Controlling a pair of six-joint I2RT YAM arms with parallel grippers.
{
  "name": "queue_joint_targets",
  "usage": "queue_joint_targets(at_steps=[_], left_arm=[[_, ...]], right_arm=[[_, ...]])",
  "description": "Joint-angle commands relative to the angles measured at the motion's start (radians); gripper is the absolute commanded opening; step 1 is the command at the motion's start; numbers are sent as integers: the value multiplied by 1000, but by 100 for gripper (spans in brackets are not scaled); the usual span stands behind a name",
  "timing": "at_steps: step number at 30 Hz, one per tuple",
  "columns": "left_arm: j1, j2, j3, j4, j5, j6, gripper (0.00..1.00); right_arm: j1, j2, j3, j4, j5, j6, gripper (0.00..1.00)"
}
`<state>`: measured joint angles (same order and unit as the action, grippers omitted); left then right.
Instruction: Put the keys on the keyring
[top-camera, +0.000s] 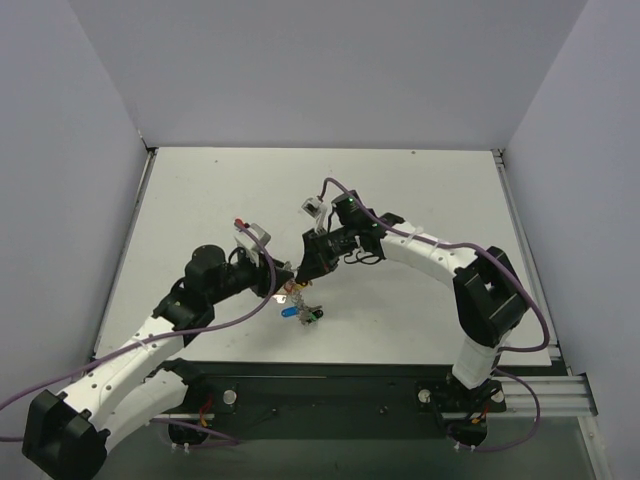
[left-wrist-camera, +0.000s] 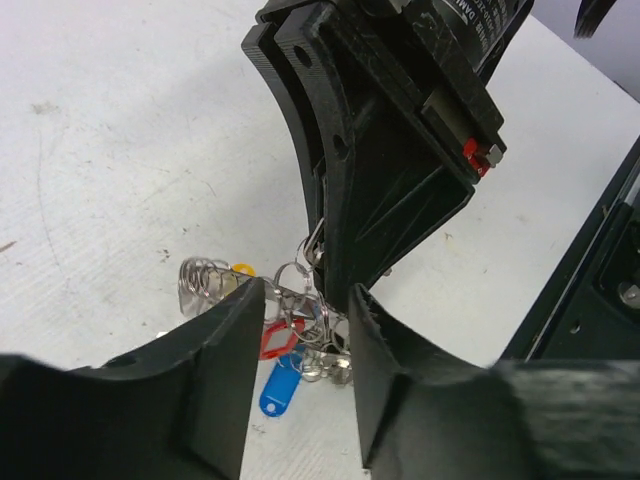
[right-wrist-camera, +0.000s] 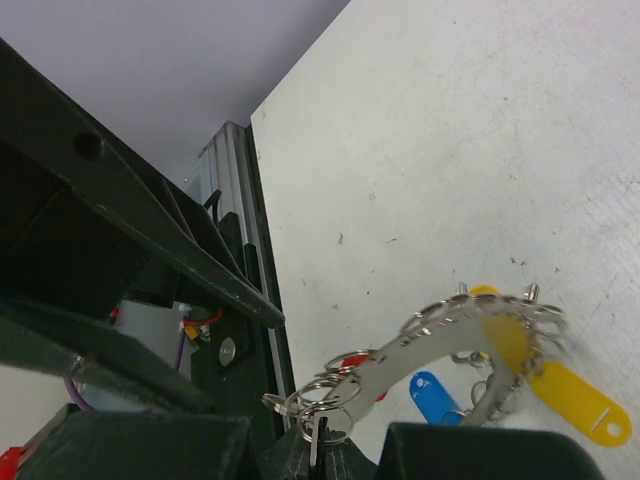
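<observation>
White table (top-camera: 420, 200) | right pincer (right-wrist-camera: 320, 460) nips keyring (right-wrist-camera: 440, 330) | left pincer (left-wrist-camera: 305, 290) parted | keys (left-wrist-camera: 322, 352) indistinct in cluster

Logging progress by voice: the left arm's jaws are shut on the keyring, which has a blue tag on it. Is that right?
No, it is the right gripper that has its jaws shut on the keyring. The left gripper stands open, as the left wrist view shows. The blue tag is there.
</observation>
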<state>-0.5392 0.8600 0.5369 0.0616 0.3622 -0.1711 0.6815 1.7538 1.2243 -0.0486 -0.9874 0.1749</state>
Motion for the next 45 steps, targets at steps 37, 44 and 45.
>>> queue_joint_targets(at_steps=[37,44,45], left_arm=[[-114,240,463,-606,-134,206,60],[-166,281,488,-635,-218,226,56],[-169,286,489,-641,-244,226,55]], right_arm=[[27,46,41,21,-48,-26,0],[27,49,40,24,-50,-25,0],[27,49,40,24,-50,-25,0]])
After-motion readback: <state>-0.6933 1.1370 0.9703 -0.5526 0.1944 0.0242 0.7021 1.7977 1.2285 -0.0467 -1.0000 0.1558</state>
